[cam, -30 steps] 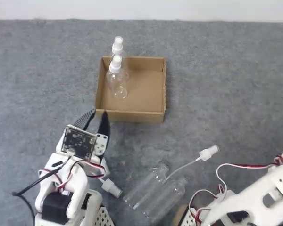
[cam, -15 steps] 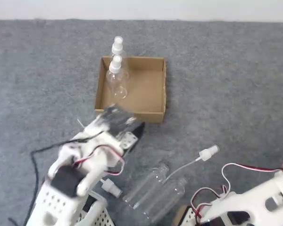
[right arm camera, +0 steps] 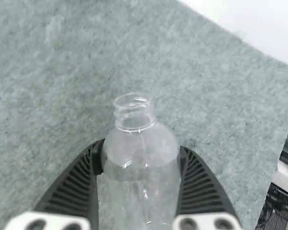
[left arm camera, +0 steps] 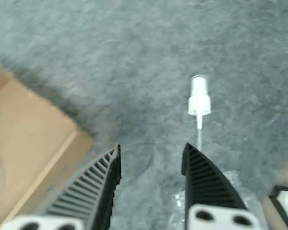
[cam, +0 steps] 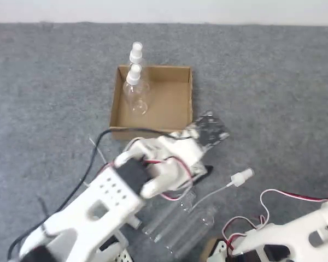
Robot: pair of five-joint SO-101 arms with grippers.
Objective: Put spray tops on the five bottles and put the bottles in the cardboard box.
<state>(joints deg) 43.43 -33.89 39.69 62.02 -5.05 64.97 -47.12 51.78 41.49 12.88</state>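
A cardboard box holds two clear bottles with white spray tops, one just behind the other. Two uncapped bottles lie side by side near the front edge. A loose spray top with its tube lies on the carpet. My left gripper hangs open between the box corner and that spray top, holding nothing. My right gripper is shut on an uncapped clear bottle, neck pointing away from the wrist.
Grey carpet covers the table, with open room to the right and left of the box. The right arm's white body and wires sit at the front right corner. A white edge borders the carpet.
The left arm has swung from the front left, past the box's front wall, to the right, and its gripper now hangs near the loose spray top. The right arm has hardly shifted.
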